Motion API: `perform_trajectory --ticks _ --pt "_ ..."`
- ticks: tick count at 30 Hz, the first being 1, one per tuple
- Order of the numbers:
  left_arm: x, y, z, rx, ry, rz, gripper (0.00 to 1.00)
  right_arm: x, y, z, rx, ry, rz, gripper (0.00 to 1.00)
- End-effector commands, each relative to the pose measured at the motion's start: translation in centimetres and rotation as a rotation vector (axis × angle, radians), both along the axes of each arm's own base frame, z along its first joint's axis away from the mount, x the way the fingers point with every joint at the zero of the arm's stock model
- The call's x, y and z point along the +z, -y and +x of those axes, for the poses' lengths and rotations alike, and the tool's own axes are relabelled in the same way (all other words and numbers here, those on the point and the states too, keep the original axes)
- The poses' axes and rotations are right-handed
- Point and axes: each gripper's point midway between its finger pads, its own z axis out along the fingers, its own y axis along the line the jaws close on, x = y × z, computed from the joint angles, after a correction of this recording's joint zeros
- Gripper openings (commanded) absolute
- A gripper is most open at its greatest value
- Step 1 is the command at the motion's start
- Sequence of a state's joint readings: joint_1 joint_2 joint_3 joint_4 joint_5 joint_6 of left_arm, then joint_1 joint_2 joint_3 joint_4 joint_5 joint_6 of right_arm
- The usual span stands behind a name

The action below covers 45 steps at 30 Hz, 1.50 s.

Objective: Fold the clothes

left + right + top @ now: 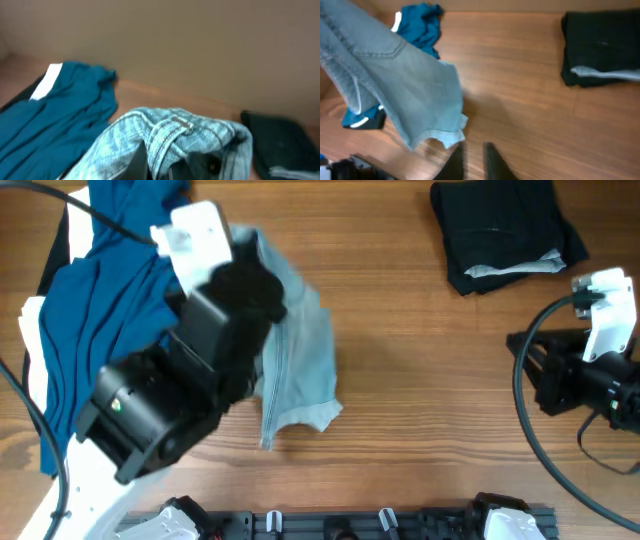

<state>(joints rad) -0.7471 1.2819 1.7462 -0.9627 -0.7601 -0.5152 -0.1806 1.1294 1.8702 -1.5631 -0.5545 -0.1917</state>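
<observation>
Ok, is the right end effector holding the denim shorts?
No, the right end effector has only bare table between its fingers.

A brown wooden table (420, 380) is showing its long grain, and a plain beige wall (200, 45) is rising behind it.

Surface (420, 380): wood, warm mid-brown, matt. Grain in long streaks, running left to right in the overhead view, with darker and lighter bands side by side. Faint seam lines between boards, seen best in the right wrist view. Pale, soft-edged sheen across the middle of the wood in that same view. Shadows on the wood diffuse and low in contrast.

Wall (200, 45): plain, tan to beige, unmarked, blurred. Meets the far edge of the surface in the left wrist view. Similar tan strip along the top of the right wrist view.

Light: even, warm in tone.
</observation>
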Motion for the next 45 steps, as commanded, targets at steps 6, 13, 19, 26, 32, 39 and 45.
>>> perform_trajectory --ticks 6,13,19,26,32,39,45 --pt "1.3 1.5 6.9 -0.102 0.073 -0.075 0.04 -3.1 -1.8 4.7 0.137 -0.034 0.145 0.56" --pt "2.9 0.9 8.3 -0.094 0.141 -0.121 0.04 -9.7 -6.5 9.4 0.277 -0.106 0.207 0.67" --pt "3.1 0.1 8.9 -0.071 0.156 -0.126 0.04 -15.3 -14.0 12.3 0.288 -0.143 0.218 0.69" --pt "2.9 0.2 8.9 -0.074 0.15 -0.125 0.04 -20.3 -24.2 12.8 0.208 -0.13 0.166 0.71" --pt "2.6 0.2 8.8 -0.08 0.134 -0.12 0.04 -22.2 -28.7 13.3 0.118 -0.124 0.221 0.7" --pt "2.5 0.0 8.4 -0.078 0.126 -0.115 0.04 -28.0 -29.2 15.6 -0.092 -0.224 0.261 0.52" --pt "3.7 -2.4 7.1 -0.039 0.146 -0.122 0.04 -29.5 -26.5 14.9 -0.145 -0.308 0.188 0.15"
